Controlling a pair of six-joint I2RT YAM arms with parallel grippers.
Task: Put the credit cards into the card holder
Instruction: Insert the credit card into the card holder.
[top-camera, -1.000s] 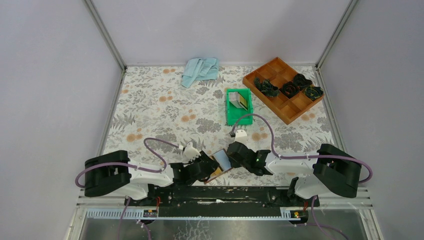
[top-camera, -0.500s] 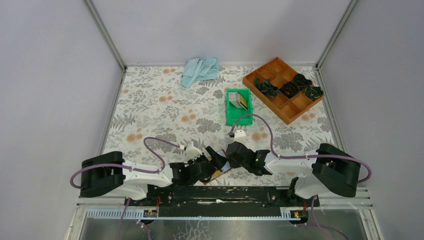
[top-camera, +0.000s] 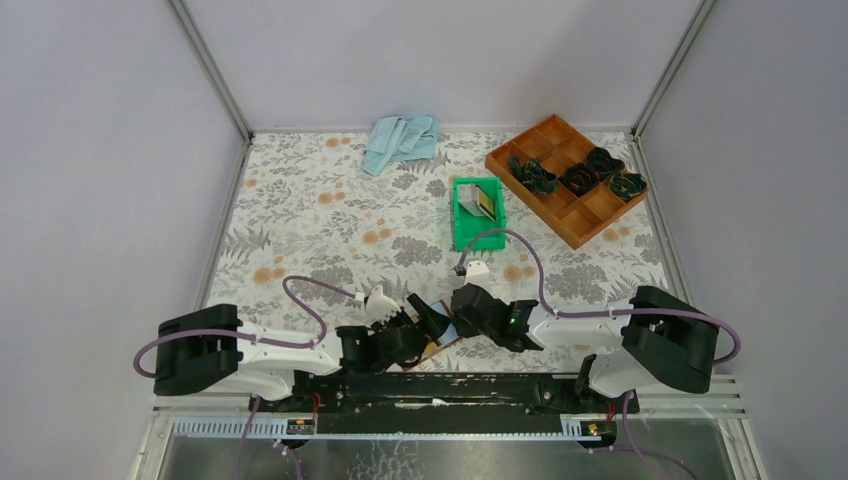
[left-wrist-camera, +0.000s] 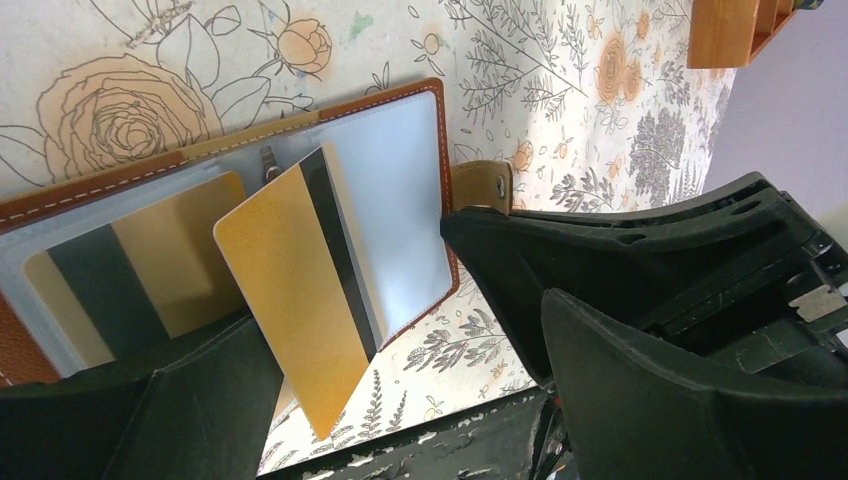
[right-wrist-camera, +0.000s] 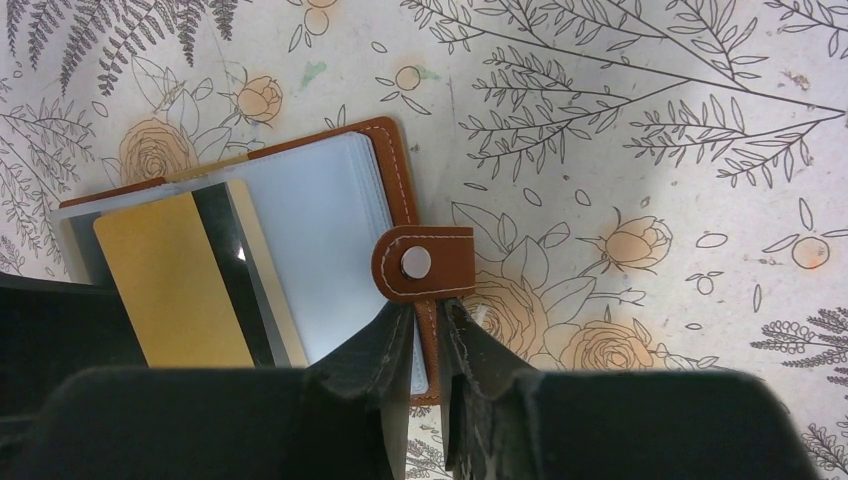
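I'd nudge the skewed gold card (left-wrist-camera: 300, 300), its free end between the wide-spread jaws of the left gripper (left-wrist-camera: 410, 330), squarely into its sleeve while the right gripper (right-wrist-camera: 425, 320), jaws pinching the open card holder (right-wrist-camera: 330, 230) below its snap tab (right-wrist-camera: 420, 263), pins it at the bench's (top-camera: 320, 230) six o'clock edge.

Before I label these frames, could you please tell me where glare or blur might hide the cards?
Left wrist: gold card sharp, card holder sleeve washed pale. Right wrist: glint on the card's dark stripe; right fingers block the bottom. Top external: evenly lit, detail small.
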